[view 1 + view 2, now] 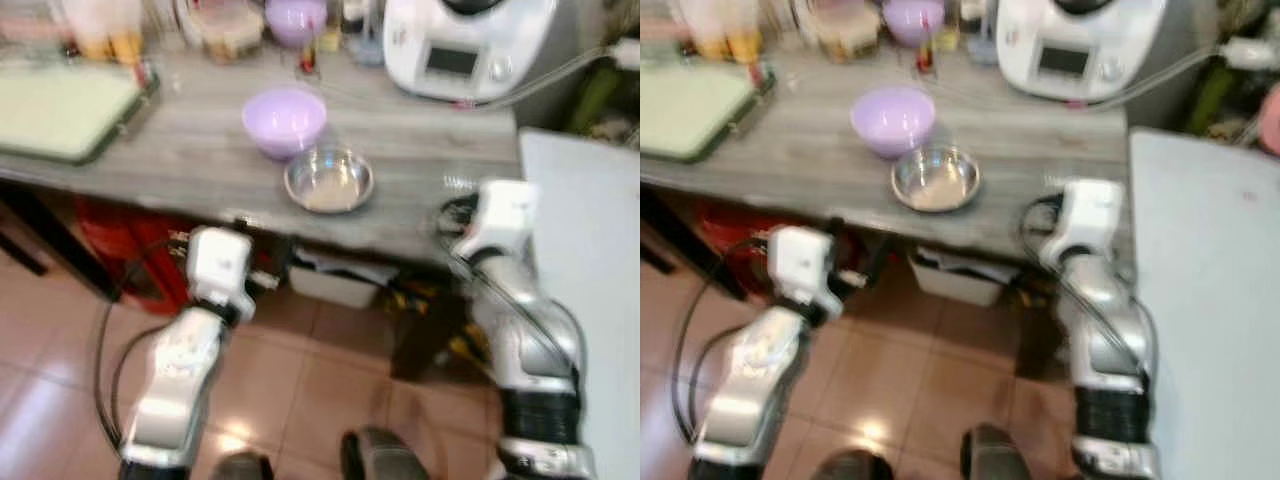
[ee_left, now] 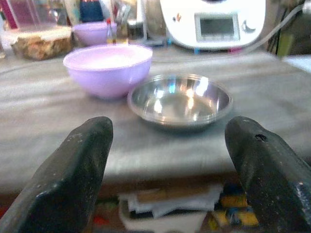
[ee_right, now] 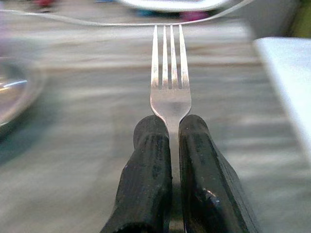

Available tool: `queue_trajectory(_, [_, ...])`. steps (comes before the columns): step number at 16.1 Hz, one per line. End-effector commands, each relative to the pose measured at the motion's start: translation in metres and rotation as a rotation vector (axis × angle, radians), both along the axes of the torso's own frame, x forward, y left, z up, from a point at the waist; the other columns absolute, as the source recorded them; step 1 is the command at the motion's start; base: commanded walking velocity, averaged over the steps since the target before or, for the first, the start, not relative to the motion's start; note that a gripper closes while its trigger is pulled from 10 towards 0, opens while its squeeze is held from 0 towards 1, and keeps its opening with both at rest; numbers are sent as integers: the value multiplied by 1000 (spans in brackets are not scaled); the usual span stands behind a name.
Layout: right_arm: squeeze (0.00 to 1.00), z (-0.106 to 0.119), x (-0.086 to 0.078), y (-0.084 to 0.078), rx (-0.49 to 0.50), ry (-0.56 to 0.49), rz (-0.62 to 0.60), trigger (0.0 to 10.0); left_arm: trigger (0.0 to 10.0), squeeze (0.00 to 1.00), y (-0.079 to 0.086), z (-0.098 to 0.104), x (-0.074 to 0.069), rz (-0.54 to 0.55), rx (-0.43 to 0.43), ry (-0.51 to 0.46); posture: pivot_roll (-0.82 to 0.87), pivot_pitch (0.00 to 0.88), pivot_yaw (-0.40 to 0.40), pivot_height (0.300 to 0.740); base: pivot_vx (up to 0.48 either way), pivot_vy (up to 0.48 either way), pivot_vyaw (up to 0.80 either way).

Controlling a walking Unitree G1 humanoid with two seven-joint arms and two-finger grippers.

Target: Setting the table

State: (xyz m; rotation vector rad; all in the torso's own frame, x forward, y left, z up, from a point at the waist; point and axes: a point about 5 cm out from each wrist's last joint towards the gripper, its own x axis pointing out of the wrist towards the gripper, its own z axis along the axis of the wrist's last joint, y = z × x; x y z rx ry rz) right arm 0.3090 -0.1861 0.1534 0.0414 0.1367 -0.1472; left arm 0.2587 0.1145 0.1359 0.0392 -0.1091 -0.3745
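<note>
Right claw [image 3: 169,141] is clamped tight on a fork [image 3: 170,73], handle pinched between both fingers, tines pointing straight out ahead and held level over the near edge of the counter [image 1: 200,150]. Gripping high on the handle keeps the tines clear of the fingers, likely so it can be laid flat without the claw hitting the surface. Ahead and to the left of the right claw sits the steel bowl [image 1: 328,180], touching or just beside the purple bowl [image 1: 285,120] behind it; the fork looks meant to go down beside that setting. Left claw [image 2: 170,160] is empty, fingers spread wide, hovering just short of the counter edge and aimed at the steel bowl, which sits centred between its fingers further ahead. Looks staged to steady or move the bowl, but that's a guess. White kitchen machine [image 1: 470,45] stands well beyond both claws at the back of the counter, with a cable trailing off it. Green board [image 1: 60,110] lies far off to the left of the left claw. Head views are motion-blurred, so fine contact is hard to call.
</note>
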Motion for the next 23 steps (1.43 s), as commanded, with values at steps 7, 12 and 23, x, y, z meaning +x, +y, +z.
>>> queue_trajectory(7, [0, 0, 8, -8, 96, -55, -106, 10000, 10000, 0, 45, 14, 4, 323, 62, -64, 18, 163, 11, 740, 0, 0, -114])
queue_trajectory(12, [0, -4, 17, 3, 122, -51, -87, 10000, 10000, 0, 42, 5, -4, 313, 61, -8, 23, 200, 17, 740, 0, 0, -277])
queue_trajectory(23, [0, 0, 26, 4, 170, -81, -152, 10000, 10000, 0, 33, 8, -11, 237, 57, 14, 27, 223, 18, 740, 26, 254, 0])
